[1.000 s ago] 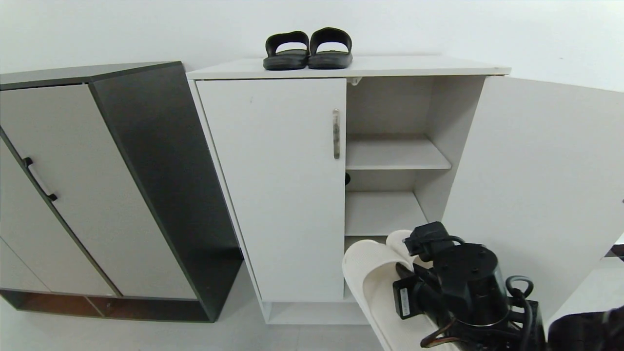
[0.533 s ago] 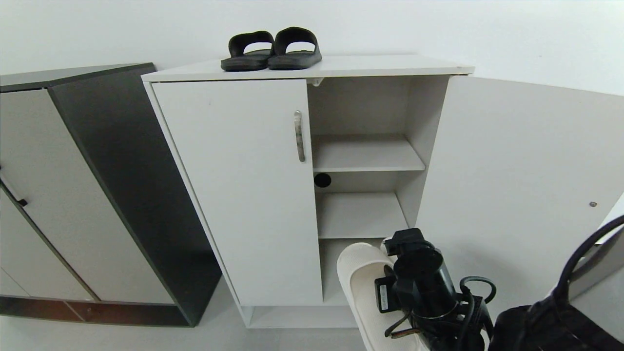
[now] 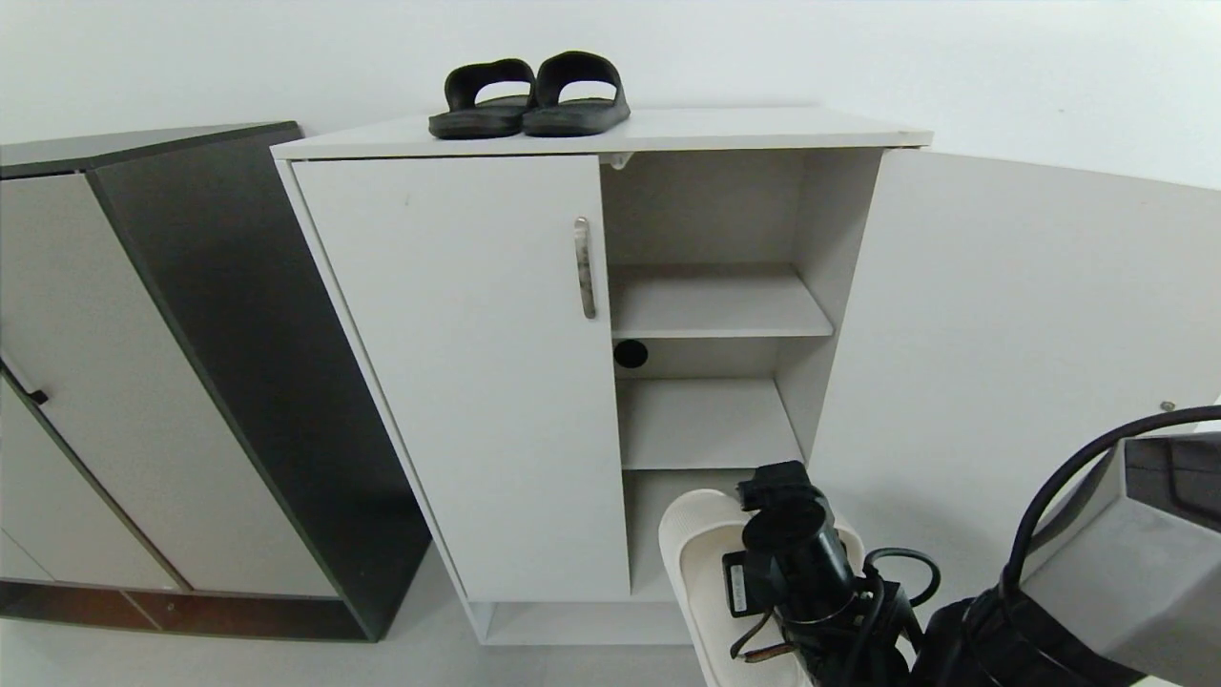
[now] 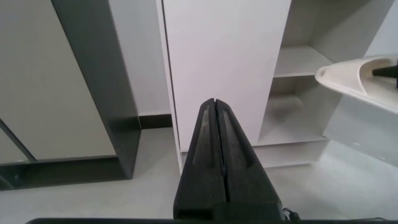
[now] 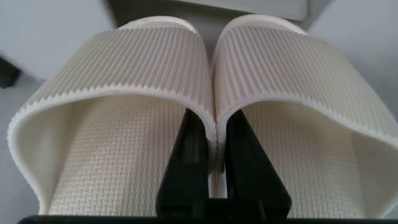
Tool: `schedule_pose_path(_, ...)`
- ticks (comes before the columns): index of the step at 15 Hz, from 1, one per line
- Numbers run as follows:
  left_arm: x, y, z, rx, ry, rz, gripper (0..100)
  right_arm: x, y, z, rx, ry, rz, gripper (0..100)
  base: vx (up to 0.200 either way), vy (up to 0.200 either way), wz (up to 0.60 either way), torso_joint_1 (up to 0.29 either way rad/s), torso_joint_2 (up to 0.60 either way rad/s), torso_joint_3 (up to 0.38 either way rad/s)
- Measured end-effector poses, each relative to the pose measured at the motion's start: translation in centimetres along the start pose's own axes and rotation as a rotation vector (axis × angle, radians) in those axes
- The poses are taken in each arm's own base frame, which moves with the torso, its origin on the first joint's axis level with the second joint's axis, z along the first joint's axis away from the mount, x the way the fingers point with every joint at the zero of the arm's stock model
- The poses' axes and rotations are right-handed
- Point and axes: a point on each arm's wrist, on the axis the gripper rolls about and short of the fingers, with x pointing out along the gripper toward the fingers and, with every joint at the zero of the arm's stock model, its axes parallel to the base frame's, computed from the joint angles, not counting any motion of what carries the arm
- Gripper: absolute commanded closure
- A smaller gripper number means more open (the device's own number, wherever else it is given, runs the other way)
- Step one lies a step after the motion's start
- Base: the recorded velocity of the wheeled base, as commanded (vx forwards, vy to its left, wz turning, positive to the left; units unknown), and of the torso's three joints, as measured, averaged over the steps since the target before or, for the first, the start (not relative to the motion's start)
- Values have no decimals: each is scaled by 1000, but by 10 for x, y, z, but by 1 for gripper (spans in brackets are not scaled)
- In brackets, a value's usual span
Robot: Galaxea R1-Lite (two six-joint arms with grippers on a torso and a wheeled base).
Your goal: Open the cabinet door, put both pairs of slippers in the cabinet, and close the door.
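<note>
A dark grey cabinet [image 3: 248, 363] stands at the far left, a gap away from the white two-door cabinet [image 3: 763, 129]; it plays no part in the job. The left gripper [image 4: 214, 107] has its fingers pressed together on nothing. It is parked low in front of the white cabinet's left door [image 3: 458, 382], probably just out of the other arm's way.

That left door is shut, with its metal bar handle [image 3: 584, 267] along the inner edge. On the worktop above it sits a pair of black rubber slide slippers [image 3: 529, 95], side by side and toes to the wall, not yet put away.

To the right, the compartment is exposed, with two white shelves [image 3: 715, 305] and a bottom bay, all bare. In front of the bottom bay hangs a pair of cream ribbed foam slippers [image 3: 694, 549], toes toward the opening.

The right gripper [image 5: 214, 134] is clamped on the two adjoining strap edges, one finger under each strap. This one pinch carries both slippers as a unit and keeps them level for sliding in. I judge the lowest or middle level to be the likely target.

Farthest right, the right door [image 3: 1011, 324] is swung wide open, which leaves the arm a free path.
</note>
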Motion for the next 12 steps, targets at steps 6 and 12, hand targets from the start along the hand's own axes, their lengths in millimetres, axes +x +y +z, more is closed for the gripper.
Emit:
schedule_pose_path(6,0,0,0,0,0,0,100,9,4,-5,-11,4,-6,100,0,0,0,2,4,-167)
schedule_pose_path(12,0,0,0,1,0,0,100,26,10,11,39,-133,-49,100,0,0,0,5,0,-190)
